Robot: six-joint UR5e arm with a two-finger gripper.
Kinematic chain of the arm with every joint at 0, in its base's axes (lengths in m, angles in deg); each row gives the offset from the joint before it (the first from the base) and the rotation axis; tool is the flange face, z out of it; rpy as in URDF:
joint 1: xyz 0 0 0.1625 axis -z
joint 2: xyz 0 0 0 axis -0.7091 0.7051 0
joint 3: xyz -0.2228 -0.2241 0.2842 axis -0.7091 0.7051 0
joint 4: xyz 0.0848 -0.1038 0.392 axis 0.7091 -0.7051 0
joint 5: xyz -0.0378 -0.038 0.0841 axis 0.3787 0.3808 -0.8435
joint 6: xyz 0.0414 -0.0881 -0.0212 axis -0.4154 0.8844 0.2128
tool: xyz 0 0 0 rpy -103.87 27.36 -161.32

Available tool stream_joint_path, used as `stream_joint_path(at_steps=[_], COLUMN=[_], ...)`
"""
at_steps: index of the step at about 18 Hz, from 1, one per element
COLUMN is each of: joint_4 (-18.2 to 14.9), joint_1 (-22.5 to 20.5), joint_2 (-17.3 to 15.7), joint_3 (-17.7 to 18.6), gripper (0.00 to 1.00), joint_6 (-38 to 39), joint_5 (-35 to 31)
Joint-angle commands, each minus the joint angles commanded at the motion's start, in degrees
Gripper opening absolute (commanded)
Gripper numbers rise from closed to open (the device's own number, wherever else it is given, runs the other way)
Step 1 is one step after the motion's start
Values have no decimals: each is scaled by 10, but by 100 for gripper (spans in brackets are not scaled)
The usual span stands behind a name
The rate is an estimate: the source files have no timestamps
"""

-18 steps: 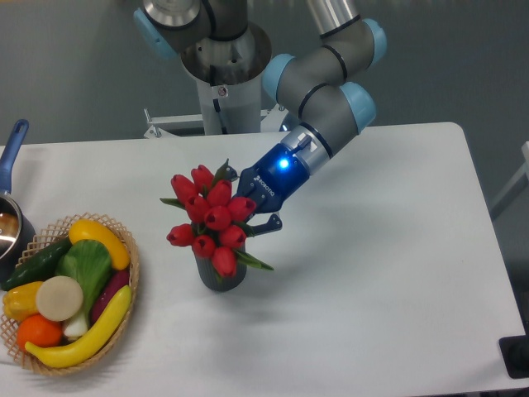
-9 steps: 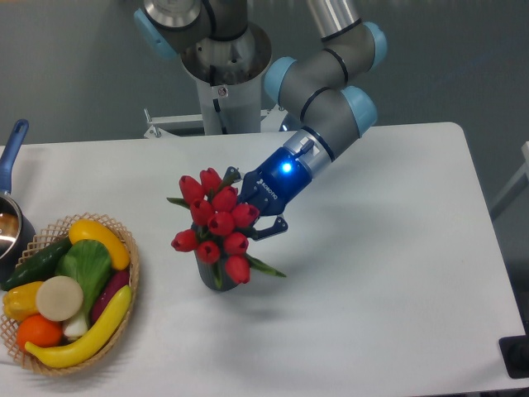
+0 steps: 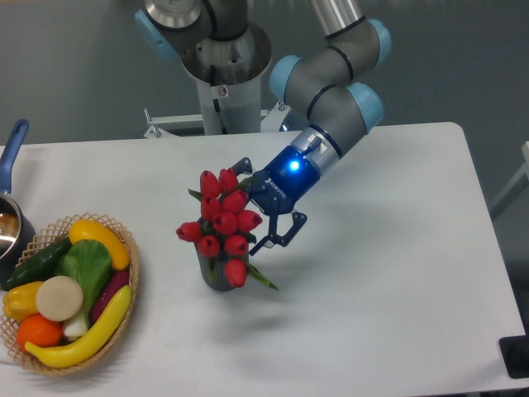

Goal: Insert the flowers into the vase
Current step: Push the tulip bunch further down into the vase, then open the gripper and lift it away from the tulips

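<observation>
Since a second ago, red tulip flowers [image 3: 221, 222] have sunk into the ribbed dark grey vase [image 3: 216, 273] beside the end effector [image 3: 271, 222], whose fingers look spread, releasing.

Robotics lab bench. Evidence: industrial arm [image 3: 331, 83] with grey links and light-blue joint caps, bolted on a metal pedestal [image 3: 225, 74] at the rear edge of a plain white table [image 3: 388, 273]; blank grey wall behind. Props are staged test items, not household use: wicker basket [image 3: 124, 248] of plastic toy vegetables [image 3: 70, 289] at left, and a blue-handled pot [image 3: 10, 223] partly cut off by the frame edge.
</observation>
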Motion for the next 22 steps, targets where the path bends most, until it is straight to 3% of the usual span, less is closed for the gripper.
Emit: stream_joint_path(at_steps=[3,10,12,16,20,22], joint_4=[-1,-2,-2,-4,-49,-132], joint_1=[-4,-49,-74,-114,-124,-131], joint_2=[-25,-126,-152,-176,-192,-198], joint_3=[4,4,-10,-41,-79,-118], gripper=[100,100,100,100,100,100], joint_6=[-8,-11,-20,-32,-99,-159], joint_5=[-45,-205,-253,-290,-367,-431])
